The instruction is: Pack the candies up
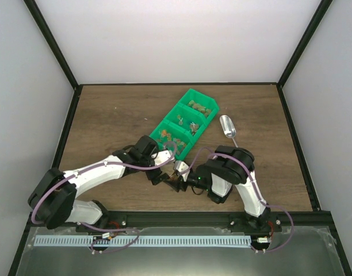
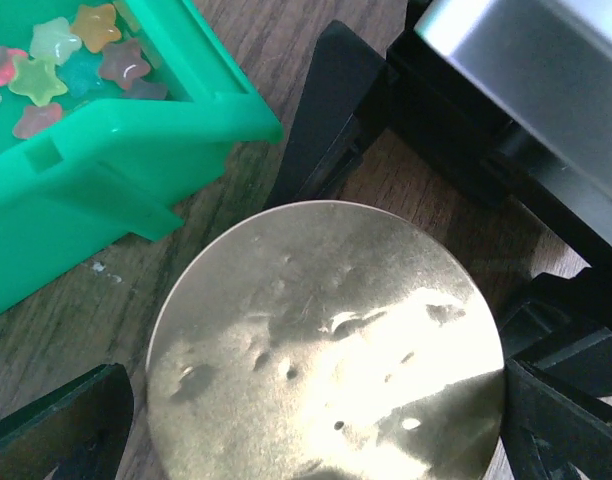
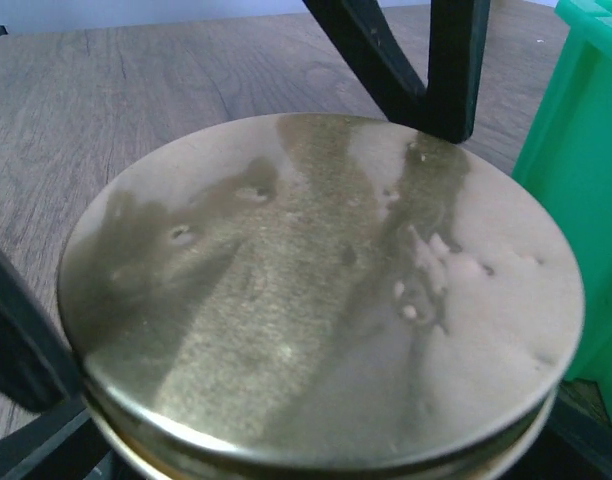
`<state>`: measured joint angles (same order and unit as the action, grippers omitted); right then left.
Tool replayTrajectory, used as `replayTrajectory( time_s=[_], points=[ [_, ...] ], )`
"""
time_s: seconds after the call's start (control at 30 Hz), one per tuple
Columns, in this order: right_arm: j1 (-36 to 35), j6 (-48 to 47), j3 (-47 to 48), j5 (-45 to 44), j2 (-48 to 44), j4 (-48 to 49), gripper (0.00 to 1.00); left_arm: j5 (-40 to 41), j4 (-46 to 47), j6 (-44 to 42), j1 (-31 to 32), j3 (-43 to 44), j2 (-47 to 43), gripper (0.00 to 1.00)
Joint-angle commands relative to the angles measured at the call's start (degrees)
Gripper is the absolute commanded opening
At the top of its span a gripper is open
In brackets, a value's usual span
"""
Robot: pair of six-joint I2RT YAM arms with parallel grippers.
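Where my left gripper [image 2: 316,430] straddles the gold lid [image 2: 326,340], it sits slack. My right gripper [image 3: 306,450] holds the lid from the opposite side. At 12 o'clock sits the green bin [image 2: 136,150], with the candies [image 2: 66,60] in its compartments. A metal scoop [image 1: 228,126] lies at 2 o'clock on the wood-grain table [image 1: 107,121], with white walls [image 1: 176,40] around.

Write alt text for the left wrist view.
A round gold lid fills the lower frame, flanked by the dark fingers of the left end effector. A green bin holding star-shaped candies sits upper left on the wooden table.
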<state>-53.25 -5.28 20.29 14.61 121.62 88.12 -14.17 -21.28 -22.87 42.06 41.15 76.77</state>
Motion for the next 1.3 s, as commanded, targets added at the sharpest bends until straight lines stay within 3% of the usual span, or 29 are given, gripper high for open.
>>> replayTrajectory(
  time_s=[0.0,0.23,0.6,0.7,0.87,0.93,1.07,1.27],
  points=[
    [-0.79,-0.67,0.99,-1.76,0.10,0.31,0.72,1.02,3.02,1.29,0.59,0.87,1.80,1.00],
    [-0.88,-1.32,0.51,-0.24,-0.01,0.57,0.71,-1.13,2.21,-1.97,0.62,0.94,2.54,0.93],
    [-0.86,-4.30,-2.36,12.98,-0.69,5.17,0.68,-4.15,-10.74,-27.39,-0.62,4.33,8.04,0.93],
    [-0.88,-4.92,-3.50,15.96,-1.05,6.08,0.68,-4.57,-16.52,-37.92,-1.66,8.00,11.70,0.94],
    [-0.81,-4.04,-4.46,16.58,-1.47,5.94,0.68,-4.24,-21.10,-43.93,-3.49,16.64,18.21,0.93],
    [-0.84,-3.75,-4.48,15.75,-1.52,5.69,0.68,-4.49,-21.22,-43.03,-4.12,18.30,18.60,0.97],
    [-0.81,-2.92,-4.13,13.43,-1.54,4.57,0.68,-8.16,-20.05,-33.11,-5.91,18.91,15.52,1.00],
    [-0.84,-1.74,-3.27,10.12,-1.22,3.03,0.68,-10.98,-14.02,-16.38,-5.45,8.72,3.19,1.00]
  ],
)
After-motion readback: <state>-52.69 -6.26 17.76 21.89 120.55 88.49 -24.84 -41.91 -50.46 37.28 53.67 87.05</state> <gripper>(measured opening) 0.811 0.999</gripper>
